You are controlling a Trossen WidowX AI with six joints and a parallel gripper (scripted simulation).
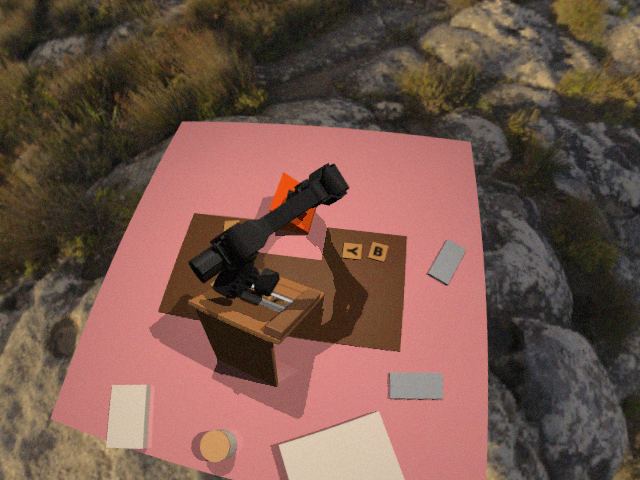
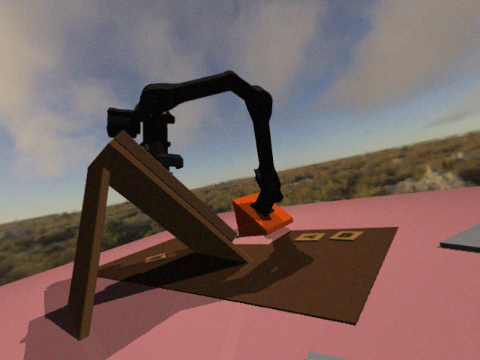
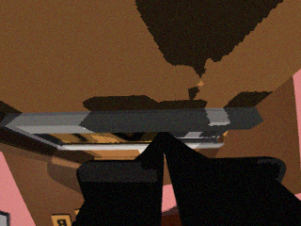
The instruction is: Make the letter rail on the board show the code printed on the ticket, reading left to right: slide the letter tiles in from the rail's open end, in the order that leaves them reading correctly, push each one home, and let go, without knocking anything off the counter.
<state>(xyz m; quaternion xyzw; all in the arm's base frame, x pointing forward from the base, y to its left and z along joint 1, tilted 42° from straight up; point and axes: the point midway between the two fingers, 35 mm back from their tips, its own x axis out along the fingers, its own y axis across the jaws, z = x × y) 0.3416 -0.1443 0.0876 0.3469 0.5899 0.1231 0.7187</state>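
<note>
My gripper [image 1: 250,290] [image 3: 163,136] is shut and empty. Its tips are at the letter rail [image 1: 267,303] [image 3: 155,121] on the sloping wooden board [image 1: 232,316] [image 2: 170,201] [image 3: 66,56]; contact cannot be judged. Tiles show between the rail's bars in the wrist view, but their letters are unreadable. Tile Y [image 1: 352,251] [image 2: 310,236] and tile B [image 1: 378,251] [image 2: 346,235] [image 3: 61,220] lie side by side on the brown mat [image 1: 377,310] [image 2: 329,286]. Another tile [image 1: 231,224] [image 2: 155,257] lies at the mat's other side, partly hidden by the arm in the top view. No readable ticket shows.
The arm rises from an orange wedge [image 1: 281,195] [image 2: 246,218] behind the board. Grey slabs [image 1: 447,261] [image 1: 416,385] lie on the pink counter [image 1: 351,382]. A white block [image 1: 127,416], a round tan-topped object [image 1: 215,445] and a large white panel [image 1: 341,449] are near the lower edge.
</note>
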